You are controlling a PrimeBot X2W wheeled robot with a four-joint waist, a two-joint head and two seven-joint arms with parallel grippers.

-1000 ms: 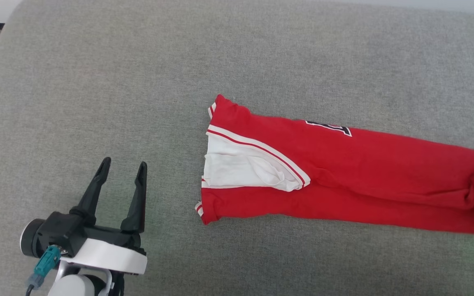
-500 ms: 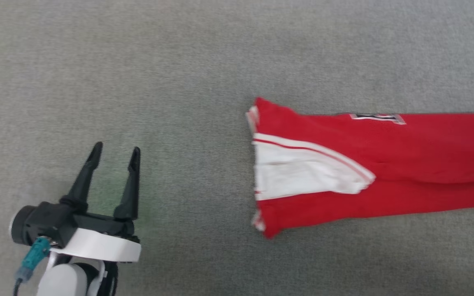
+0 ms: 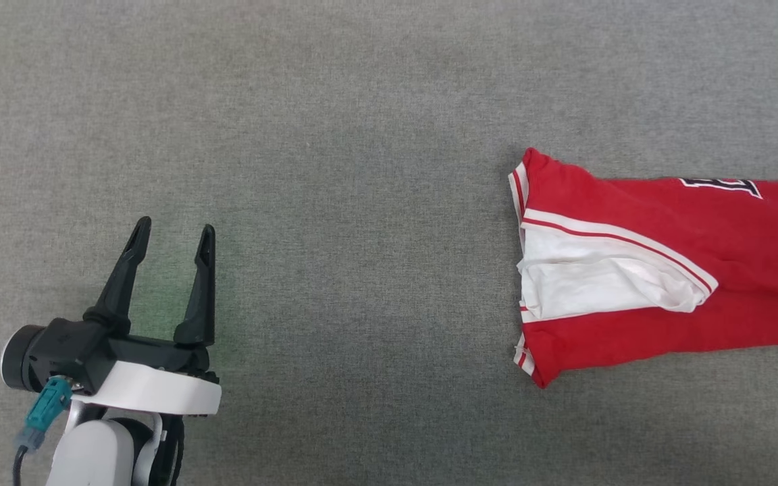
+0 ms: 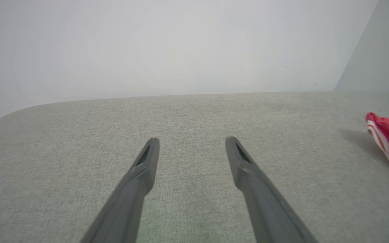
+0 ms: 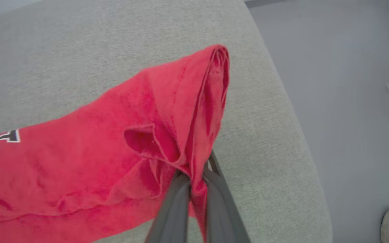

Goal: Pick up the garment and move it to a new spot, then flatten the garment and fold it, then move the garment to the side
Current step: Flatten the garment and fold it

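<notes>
Pinching a bunched red edge, the right gripper (image 5: 198, 170) is clenched on the garment (image 5: 96, 162), and that end stands raised off the grey surface (image 3: 362, 202). The shirt stretches long and narrow across it: red, with a crumpled white sleeve end, thin white-and-red stripe trim and white-outlined black print. The left gripper (image 3: 173, 233) hovers spread and empty, well apart.

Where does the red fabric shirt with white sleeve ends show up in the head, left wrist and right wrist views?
Head view: the soft red fabric shirt with white sleeve ends lies at the right, running off the right edge.
Left wrist view: the shirt pokes in at the right edge.
Right wrist view: the shirt spreads across left and centre, pinched in the right tool.
Shared landmark: the grey woven surface beneath it.
</notes>
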